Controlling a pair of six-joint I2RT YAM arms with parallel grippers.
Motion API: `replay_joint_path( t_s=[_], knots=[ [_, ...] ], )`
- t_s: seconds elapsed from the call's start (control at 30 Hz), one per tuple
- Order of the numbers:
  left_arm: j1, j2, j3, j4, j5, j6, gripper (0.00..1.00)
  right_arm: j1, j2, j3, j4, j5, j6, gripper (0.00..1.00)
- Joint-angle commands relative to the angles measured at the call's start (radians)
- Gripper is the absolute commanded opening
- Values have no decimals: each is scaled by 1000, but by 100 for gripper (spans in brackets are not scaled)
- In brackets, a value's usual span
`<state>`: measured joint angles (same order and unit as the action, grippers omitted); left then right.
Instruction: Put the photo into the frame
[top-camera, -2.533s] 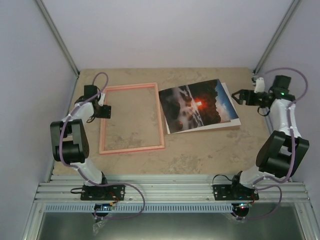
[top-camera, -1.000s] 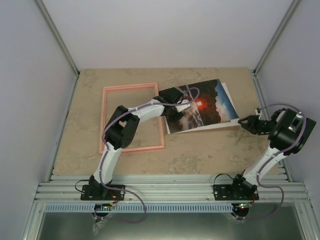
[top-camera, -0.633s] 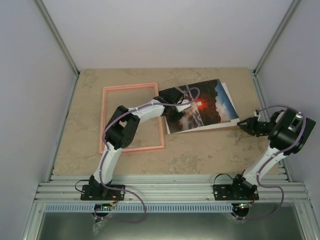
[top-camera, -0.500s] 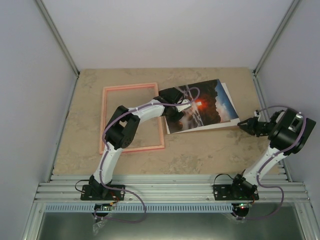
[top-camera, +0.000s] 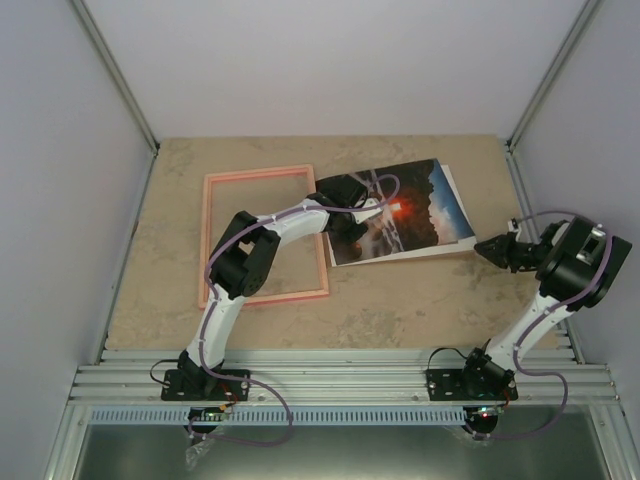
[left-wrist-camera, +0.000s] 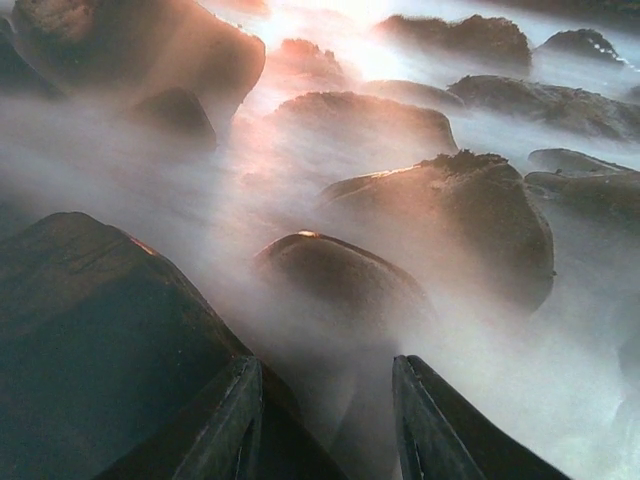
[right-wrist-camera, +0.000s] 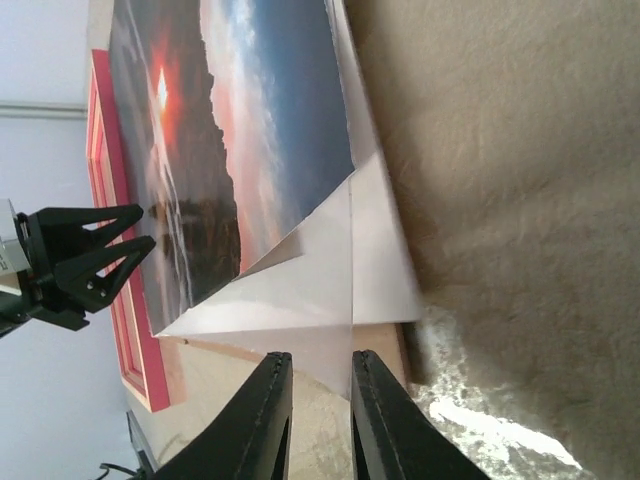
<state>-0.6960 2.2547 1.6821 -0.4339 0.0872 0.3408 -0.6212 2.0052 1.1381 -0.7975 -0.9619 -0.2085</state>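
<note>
The left gripper (left-wrist-camera: 325, 362) is held parted, nothing between its fingers, over the left part of the photo (top-camera: 410, 205). The photo is laid on a white sheet (right-wrist-camera: 385, 270) on the table (top-camera: 400, 300), just right of the frame (top-camera: 262, 296). The right gripper (right-wrist-camera: 315, 358) is set at the sheet's corner, fingers narrowly apart; whether anything is grasped cannot be told.

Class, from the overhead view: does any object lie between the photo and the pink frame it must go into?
No loose object does. The photo lies right beside the frame, whose opening shows bare table. Only the left arm itself lies across the frame's right rail, with the left gripper over the photo.
</note>
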Motion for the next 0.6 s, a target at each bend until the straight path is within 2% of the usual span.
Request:
replay_joint_path(
  t_s=[0.0, 0.13, 0.33, 0.57],
  knots=[
    [-13, 49, -3, -45, -7, 18, 39, 6, -58, 8, -16, -45, 8, 22],
    [-13, 55, 0, -43, -5, 24, 39, 6, -77, 2, -3, 0, 31, 20],
    [-13, 67, 14, -47, 0, 26, 39, 15, -54, 3, 3, -28, 35, 15],
    [-14, 72, 11, -46, 2, 30, 39, 42, -24, 26, 59, -26, 86, 25]
  ],
)
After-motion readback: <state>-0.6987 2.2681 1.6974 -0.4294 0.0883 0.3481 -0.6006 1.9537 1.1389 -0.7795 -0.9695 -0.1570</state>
